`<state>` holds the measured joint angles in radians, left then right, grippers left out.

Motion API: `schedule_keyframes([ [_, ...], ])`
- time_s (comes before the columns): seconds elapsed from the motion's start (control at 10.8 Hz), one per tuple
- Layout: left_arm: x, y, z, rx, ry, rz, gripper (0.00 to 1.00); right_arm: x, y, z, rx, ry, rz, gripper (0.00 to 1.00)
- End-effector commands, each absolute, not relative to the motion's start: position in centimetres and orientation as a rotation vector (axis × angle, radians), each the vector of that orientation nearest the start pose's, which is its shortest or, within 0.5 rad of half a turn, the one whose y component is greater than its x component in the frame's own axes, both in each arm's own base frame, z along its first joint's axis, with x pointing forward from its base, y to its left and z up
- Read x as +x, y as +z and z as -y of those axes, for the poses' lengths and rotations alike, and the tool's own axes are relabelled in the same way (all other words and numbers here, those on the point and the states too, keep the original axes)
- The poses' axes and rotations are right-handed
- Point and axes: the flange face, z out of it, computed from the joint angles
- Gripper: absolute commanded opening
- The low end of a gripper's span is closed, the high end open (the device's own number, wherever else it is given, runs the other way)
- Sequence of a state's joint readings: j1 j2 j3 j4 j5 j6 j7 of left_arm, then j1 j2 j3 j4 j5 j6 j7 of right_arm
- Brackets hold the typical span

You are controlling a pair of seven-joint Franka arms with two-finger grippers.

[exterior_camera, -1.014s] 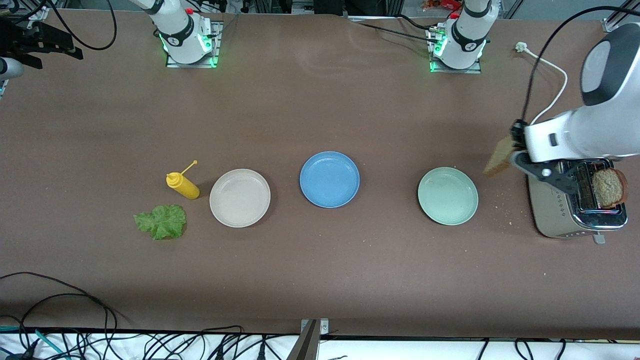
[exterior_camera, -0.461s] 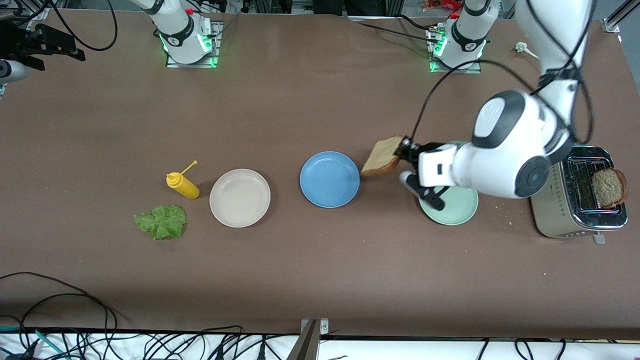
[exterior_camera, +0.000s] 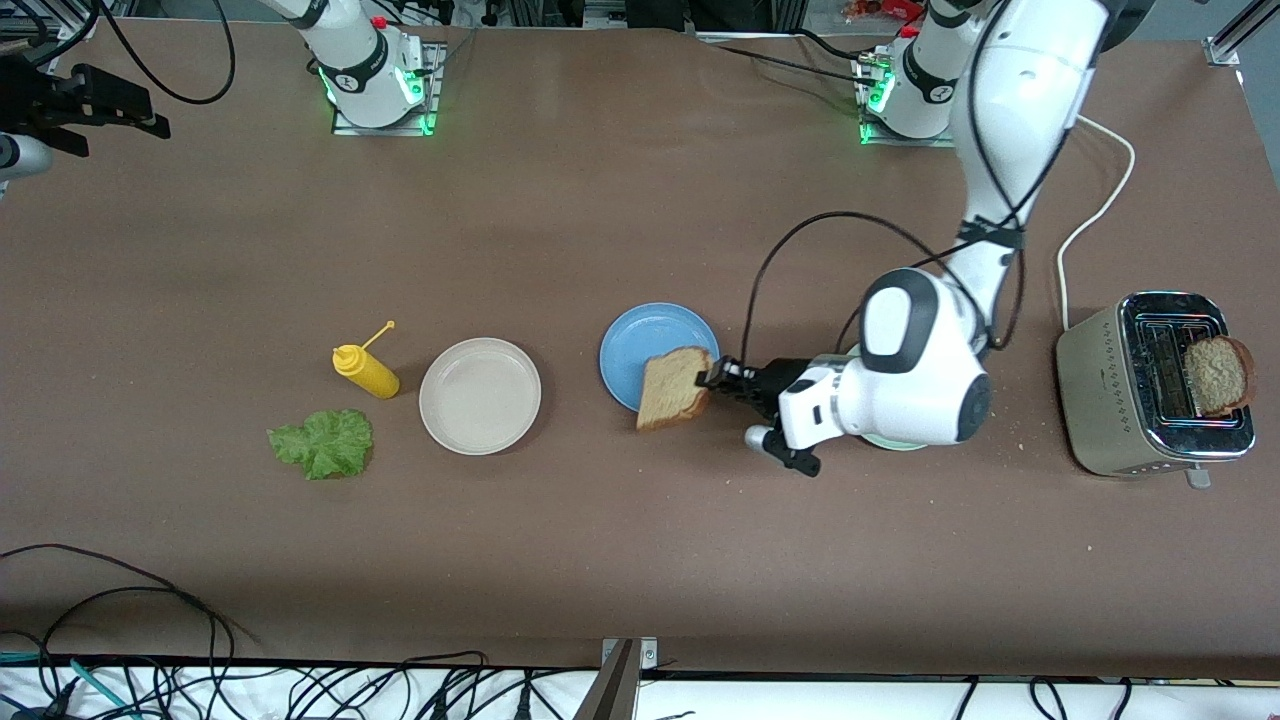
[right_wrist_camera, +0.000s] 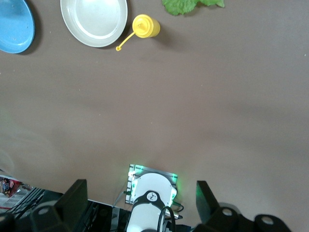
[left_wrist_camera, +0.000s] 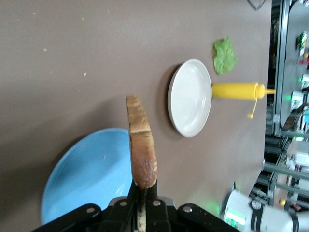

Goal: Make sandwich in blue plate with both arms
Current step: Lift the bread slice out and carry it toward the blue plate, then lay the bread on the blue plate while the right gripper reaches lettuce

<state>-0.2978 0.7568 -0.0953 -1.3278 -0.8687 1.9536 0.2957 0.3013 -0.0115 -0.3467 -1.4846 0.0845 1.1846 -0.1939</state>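
1. Writing: none legible on any item.
2. Slice of brown bread [exterior_camera: 674, 388], square-ish with a darker crust, pinched by one edge in the left gripper [exterior_camera: 716, 379] and held tilted over the rim of the blue plate [exterior_camera: 640, 345] nearest the front camera; seen edge-on in the left wrist view [left_wrist_camera: 142, 150].
3. Blue plate round, shallow, matte, with a raised rim, empty, between the beige plate [exterior_camera: 480, 395] and the pale green plate [exterior_camera: 896, 442], the latter mostly hidden under the left arm's wrist.
4. Second slice of grainy bread [exterior_camera: 1217, 375] standing in a slot of the brushed-metal toaster [exterior_camera: 1110, 400] at the left arm's end of the table.
5. Ruffled green lettuce leaf [exterior_camera: 322, 442] flat on the brown table [exterior_camera: 600, 200], beside the yellow squeeze bottle [exterior_camera: 366, 370] standing upright.
6. Right gripper [right_wrist_camera: 140, 205] waiting high over the table near its own base, fingers spread wide and holding nothing.
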Motion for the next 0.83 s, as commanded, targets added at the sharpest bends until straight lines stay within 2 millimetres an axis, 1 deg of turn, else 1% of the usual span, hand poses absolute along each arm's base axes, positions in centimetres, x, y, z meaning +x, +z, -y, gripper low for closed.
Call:
schedule_keyframes([
  [0.0,66.7,26.7,33.3,2.238,-0.174,0.218,0.0,52.8,63.1,1.6,-2.999,0.371,0.233,1.0],
  [0.09,66.1,25.8,33.2,2.241,-0.209,0.199,0.0,53.4,62.5,1.6,-3.009,0.365,0.232,1.0],
  [0.18,65.3,25.0,33.4,2.239,-0.249,0.199,0.0,53.7,62.5,1.6,-3.014,0.345,0.254,1.0],
  [0.28,64.2,24.4,33.9,2.22,-0.306,0.208,0.0,53.7,62.6,1.7,-3.019,0.339,0.253,1.0],
  [0.37,62.9,23.1,34.0,2.205,-0.358,0.229,0.0,53.9,62.7,2.1,-3.026,0.314,0.246,1.0],
  [0.46,61.8,22.5,34.4,2.177,-0.396,0.281,0.0,54.3,63.0,2.4,-3.036,0.259,0.24,1.0],
  [0.55,60.8,21.6,34.5,2.164,-0.426,0.301,0.0,55.3,62.8,2.3,-3.051,0.19,0.249,1.0],
  [0.65,60.0,21.3,34.9,2.159,-0.446,0.306,0.0,56.0,62.2,2.2,-3.06,0.15,0.277,1.0],
  [0.74,59.7,20.8,34.8,2.156,-0.45,0.327,0.0,56.8,61.4,1.4,-3.081,0.1,0.304,1.0],
])
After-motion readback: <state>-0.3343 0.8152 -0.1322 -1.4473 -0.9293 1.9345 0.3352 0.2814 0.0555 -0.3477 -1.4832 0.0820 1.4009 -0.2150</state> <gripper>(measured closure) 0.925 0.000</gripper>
